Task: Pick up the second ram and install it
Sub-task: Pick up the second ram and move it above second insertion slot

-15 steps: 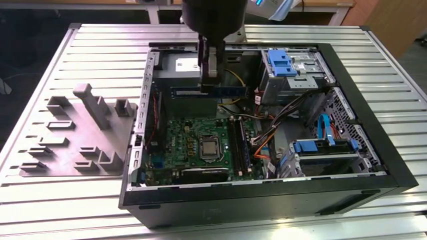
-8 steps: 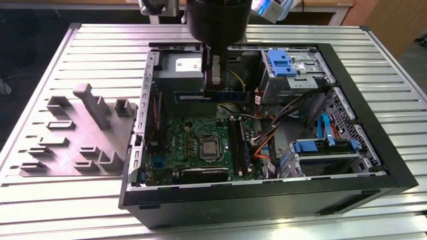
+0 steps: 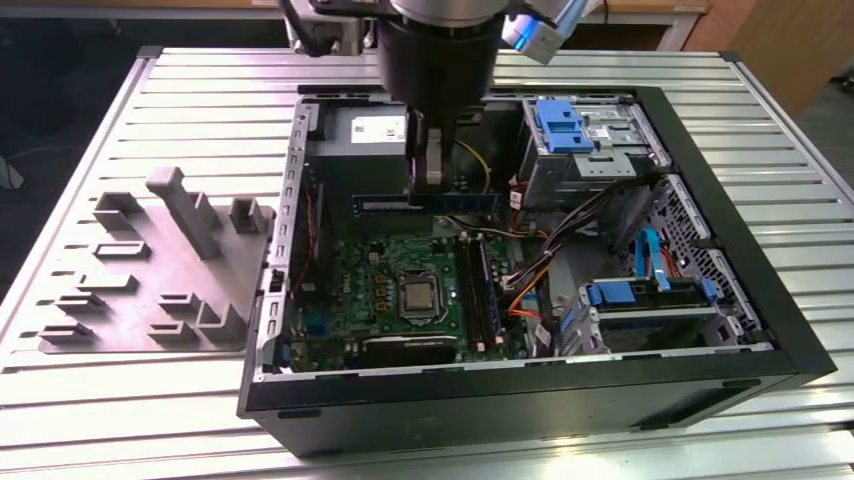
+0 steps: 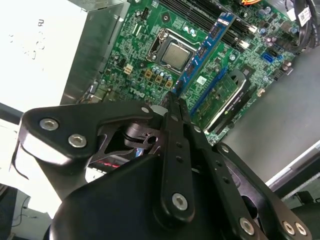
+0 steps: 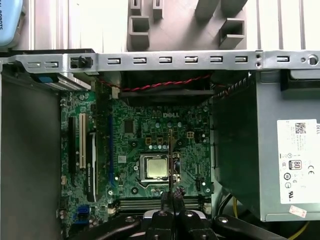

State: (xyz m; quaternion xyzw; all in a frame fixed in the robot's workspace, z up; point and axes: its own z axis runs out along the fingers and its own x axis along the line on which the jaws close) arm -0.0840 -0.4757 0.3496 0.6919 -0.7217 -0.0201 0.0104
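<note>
Claw (image 3: pixel 430 190) is pinching the second ram (image 3: pixel 467 200) at about mid-length. The strip is held level and on edge, clear of the board, over the open computer case (image 3: pixel 747 330).

Exterior view: the ram hangs above the motherboard (image 3: pixel 387 275), between the grey power supply (image 3: pixel 363 130) and the CPU (image 3: pixel 420 297). It touches neither.

Second wrist view: the claw fingers (image 4: pixel 176 130) are pressed together on the ram (image 4: pixel 205 47). The blue-green strip runs away from the tips, past the side of the CPU (image 4: pixel 175 54).

First wrist view: the ram is seen edge-on as a thin line (image 5: pixel 171 155) rising from the claw (image 5: pixel 171 192). It lies just beside the CPU (image 5: pixel 156 167). The black memory slots (image 5: pixel 145 202) run crosswise to the held strip, partly hidden by the claw.

The grey fixture block plate (image 3: pixel 154 265) sits on the ribbed metal surface (image 3: pixel 160 90), just outside the case wall on the exterior view's left. Whether its slots hold anything cannot be told.
</note>
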